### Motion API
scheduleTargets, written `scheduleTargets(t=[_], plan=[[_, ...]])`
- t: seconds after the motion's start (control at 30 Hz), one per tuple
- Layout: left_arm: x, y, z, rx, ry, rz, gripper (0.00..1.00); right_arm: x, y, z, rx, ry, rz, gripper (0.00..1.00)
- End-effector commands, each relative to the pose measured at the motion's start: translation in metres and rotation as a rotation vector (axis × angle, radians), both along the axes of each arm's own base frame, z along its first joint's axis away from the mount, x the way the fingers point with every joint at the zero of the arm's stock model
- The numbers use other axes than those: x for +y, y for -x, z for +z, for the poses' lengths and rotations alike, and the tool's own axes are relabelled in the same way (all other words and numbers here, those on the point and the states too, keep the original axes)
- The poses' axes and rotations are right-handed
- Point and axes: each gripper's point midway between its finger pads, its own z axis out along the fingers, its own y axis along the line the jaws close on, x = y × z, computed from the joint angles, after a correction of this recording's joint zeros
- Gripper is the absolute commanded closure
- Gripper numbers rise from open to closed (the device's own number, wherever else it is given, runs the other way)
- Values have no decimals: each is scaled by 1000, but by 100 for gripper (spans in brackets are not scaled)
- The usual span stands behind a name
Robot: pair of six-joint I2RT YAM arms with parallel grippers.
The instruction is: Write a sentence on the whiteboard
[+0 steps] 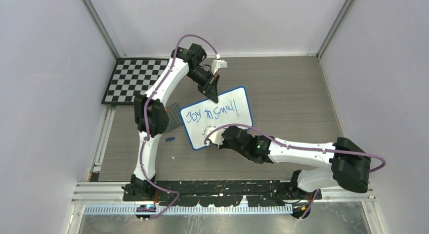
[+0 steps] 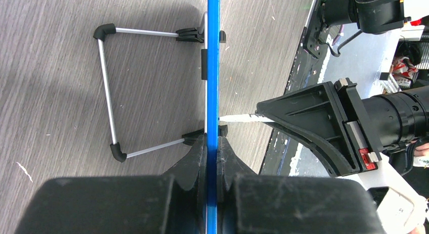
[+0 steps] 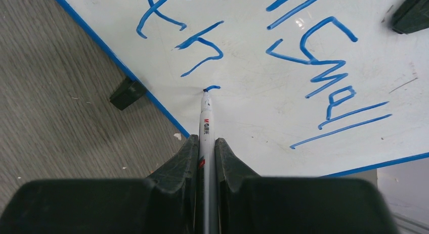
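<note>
- Tabletop [image 1: 293,92] of grey wood grain carries everything we see, and the whiteboard [image 1: 222,119] stands near its middle, turned at a slant and leaning back on a wire stand [image 2: 109,92].
- Left arm [image 1: 152,118] rises on the near left of the whiteboard and bends over to its far edge.
- Right arm [image 1: 303,153] lies low on the near right of the whiteboard and stretches to its near edge.
- We take the whiteboard as our landmark: white face, rounded blue frame.
- Checkerboard [image 1: 134,80] lies flat at the far left of the whiteboard, well apart from it.
- Grey studded plate [image 1: 174,118] lies just left of the whiteboard, partly under the left arm.
- Left gripper [image 2: 212,145] is pinched tight on the blue frame at the whiteboard's far edge, one finger on each face.
- Right gripper [image 3: 206,143] is closed narrowly around the marker [image 3: 206,118], over the whiteboard's near edge.
- We read the sentence [image 1: 210,113] in blue on the whiteboard: an upper line of about "Joy in Small", and below it a few strokes that we cannot read.
- The marker's tip touches the whiteboard's face at the end of a short fresh blue stroke.
- Black foot [image 3: 127,92] sits on the table against the whiteboard's frame, just beside the marker tip.
- Small blue object [image 1: 170,139] lies on the table just left of the whiteboard's near corner; we cannot tell what it is.
</note>
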Motion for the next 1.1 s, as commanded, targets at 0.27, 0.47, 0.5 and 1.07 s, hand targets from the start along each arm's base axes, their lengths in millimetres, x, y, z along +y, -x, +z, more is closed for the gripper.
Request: scheduleTargets(t=[0.27, 0.47, 0.5, 1.07], plan=[[-5, 30, -40, 107, -141, -59, 100, 10, 8, 18, 32, -57, 47, 100], [-5, 30, -40, 104, -139, -59, 100, 15, 0, 53, -24, -135, 22, 100], [-5, 30, -40, 106, -140, -59, 100, 16, -2, 54, -32, -140, 16, 100], [-5, 31, -39, 103, -139, -61, 100, 13, -16, 29, -69, -53, -34, 100]])
